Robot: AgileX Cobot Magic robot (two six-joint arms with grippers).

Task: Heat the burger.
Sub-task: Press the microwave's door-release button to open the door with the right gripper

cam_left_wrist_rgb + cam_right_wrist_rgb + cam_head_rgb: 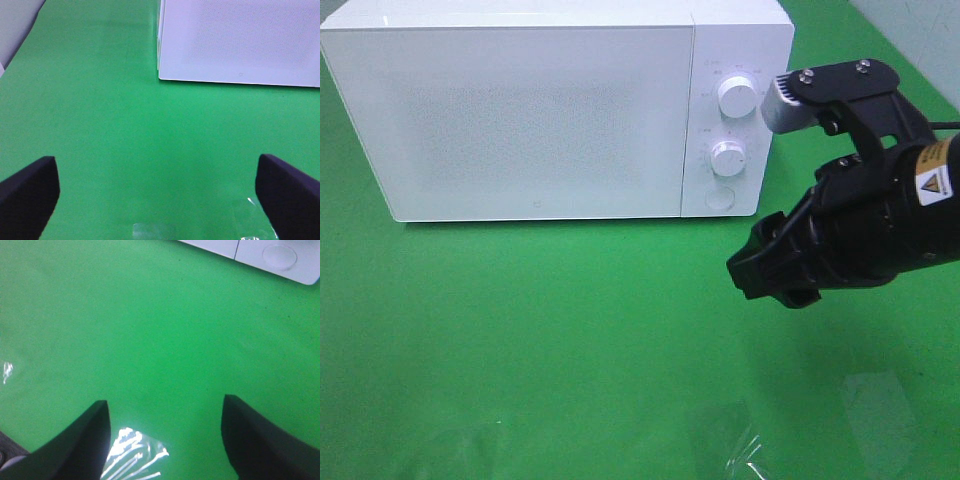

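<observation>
The burger is not in any view. A white microwave [520,110] stands at the back of the green table with its door shut; it also shows in the left wrist view [240,40], and its lower corner shows in the right wrist view [270,257]. My right gripper [775,275] hangs over the table in front of the microwave's control panel, open and empty [165,407]. My left gripper [156,172] is open and empty above bare green cloth to the left front of the microwave; it is out of the exterior high view.
The microwave's panel has two round knobs [737,95] [727,158] and a round button [719,197]. Shiny clear tape patches [725,440] lie on the green cloth near the front edge. A pale wall [15,30] borders the table at the back right.
</observation>
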